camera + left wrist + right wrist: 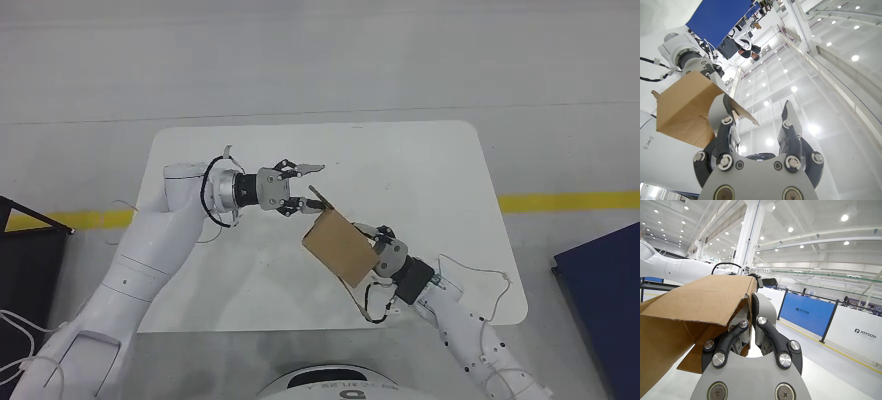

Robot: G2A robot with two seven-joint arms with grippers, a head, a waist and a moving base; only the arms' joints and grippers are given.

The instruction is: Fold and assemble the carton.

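A brown cardboard carton [340,245] is held tilted above the white table [420,180], near its front middle. My right gripper [751,300] is shut on one wall of the carton [696,298], at a corner beside a loose flap. It comes in from the table's front right [378,243]. My left gripper [318,187] stands open at the carton's far upper corner. In the left wrist view a pointed flap of the carton [683,109] pokes between the fingers of the left gripper [755,109] and lies against one finger [721,108].
The table's far and right parts are bare. A blue panel [600,285] stands off the table at the right, a dark frame [25,250] at the left. A yellow floor line [570,202] runs behind the table's right edge.
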